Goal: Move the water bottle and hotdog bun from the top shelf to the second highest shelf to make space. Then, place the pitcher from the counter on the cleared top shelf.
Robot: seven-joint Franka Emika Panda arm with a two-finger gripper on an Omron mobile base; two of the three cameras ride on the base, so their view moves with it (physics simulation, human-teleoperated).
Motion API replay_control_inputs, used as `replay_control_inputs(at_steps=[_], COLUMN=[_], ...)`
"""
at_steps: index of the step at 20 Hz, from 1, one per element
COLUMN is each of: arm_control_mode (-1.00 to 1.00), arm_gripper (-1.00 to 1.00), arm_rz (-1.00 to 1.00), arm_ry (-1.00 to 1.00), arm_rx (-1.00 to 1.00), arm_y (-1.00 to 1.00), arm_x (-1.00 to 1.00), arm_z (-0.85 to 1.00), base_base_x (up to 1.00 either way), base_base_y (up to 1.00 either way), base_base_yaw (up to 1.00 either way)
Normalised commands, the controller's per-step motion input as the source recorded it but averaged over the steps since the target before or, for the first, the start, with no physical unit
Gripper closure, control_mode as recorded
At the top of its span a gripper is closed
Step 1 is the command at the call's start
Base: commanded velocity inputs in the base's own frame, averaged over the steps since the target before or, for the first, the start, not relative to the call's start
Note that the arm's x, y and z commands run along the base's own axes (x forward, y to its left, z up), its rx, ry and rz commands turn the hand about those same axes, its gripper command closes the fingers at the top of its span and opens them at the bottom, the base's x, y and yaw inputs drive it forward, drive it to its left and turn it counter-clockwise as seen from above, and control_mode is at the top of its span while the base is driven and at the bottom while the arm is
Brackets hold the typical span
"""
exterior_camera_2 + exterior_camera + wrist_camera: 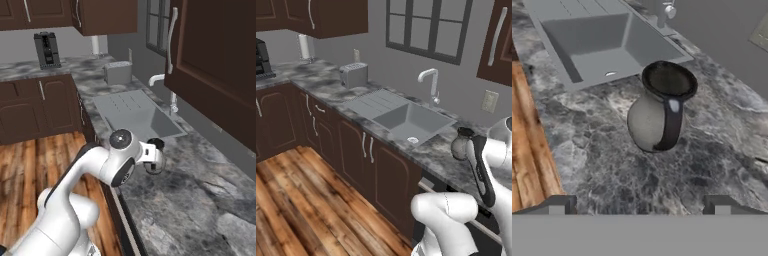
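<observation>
Grey marbled stone runs along the counter (331,85) in the left base view. The pitcher (461,146) stands on it, past the steel sink (411,122), partly hidden by the white arm. A silver toaster (354,75) sits far away beyond the sink.

From the right base view, the arm bends over the counter (200,200) edge, and the pitcher (155,162) peeks out just past the wrist, right by the hand. The sink (135,112) lies further ahead.

Looking through the hand view, the gripper (640,205) is let go and spread wide, with nothing between its two dark tips. The pitcher (657,117) stands upright just ahead of the tips, a little to the right of the middle. Its black handle faces the hand and its black rim is open on top. The sink (602,45) is behind it, and the counter (602,165) lies under the hand.

What could go wrong? The pitcher is round and shiny, so the tips could slip off its fat belly. If the hand comes in off to one side, one tip could bump the pitcher and tip it or push it toward the sink. Grabbing too near the rim could let it swing and fall.
</observation>
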Motion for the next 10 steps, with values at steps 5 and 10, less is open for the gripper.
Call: replay_control_inputs(at_steps=[5, 10], arm_control_mode=[-1.0, -1.0], arm_gripper=[-1.0, -1.0], arm_rz=[0.08, 0.03], arm_ry=[0.02, 0.07], arm_rx=[0.03, 0.04], arm_y=[-0.22, -0.3], arm_x=[0.46, 0.36], arm_z=[0.0, 0.0], base_base_x=[0.0, 0.0], base_base_y=[0.0, 0.0], base_base_yaw=[0.0, 0.0])
